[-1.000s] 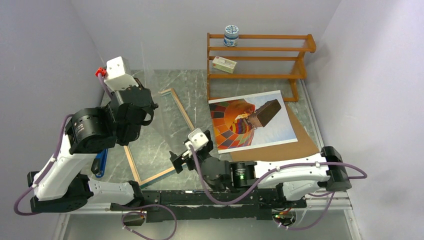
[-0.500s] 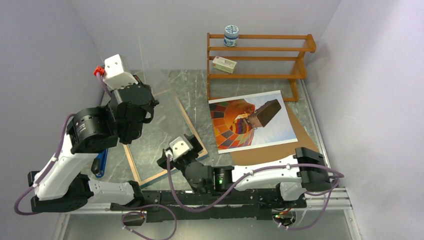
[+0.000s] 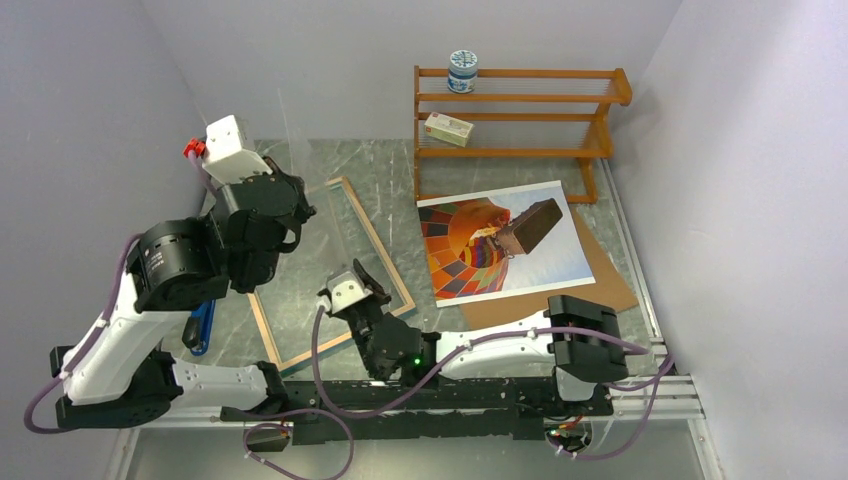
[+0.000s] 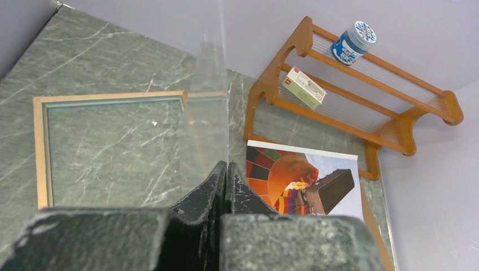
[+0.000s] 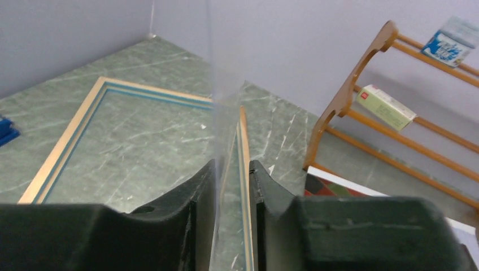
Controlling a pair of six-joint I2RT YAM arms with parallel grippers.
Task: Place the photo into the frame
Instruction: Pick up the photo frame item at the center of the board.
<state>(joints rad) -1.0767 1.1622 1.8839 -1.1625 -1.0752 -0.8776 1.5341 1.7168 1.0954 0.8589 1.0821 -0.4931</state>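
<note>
The photo (image 3: 500, 250) of a hot-air balloon lies face up at centre right, also showing in the left wrist view (image 4: 305, 175). To its left, the frame (image 3: 372, 233) lies flat with its wood-coloured rim up (image 4: 39, 152) (image 5: 62, 152). A clear pane (image 3: 325, 225) stands tilted on edge above the frame. My left gripper (image 4: 226, 169) is shut on the pane's (image 4: 206, 113) edge. At the pane's near edge, my right gripper (image 3: 365, 275) (image 5: 233, 169) straddles the pane (image 5: 223, 84). Its jaws stand narrowly apart, and the sheet lies against the left finger only.
A brown backing board (image 3: 600, 275) lies under the photo's right side. The orange-brown shelf rack (image 3: 520, 110) at the back holds a blue-and-white jar (image 3: 462, 70) and a small box (image 3: 448, 128). A blue tool (image 3: 200, 325) lies beside the left arm.
My right gripper moved back from the frame's near corner to the pane's near edge and narrowed its jaws around it. The left arm stayed almost still with the pane.
</note>
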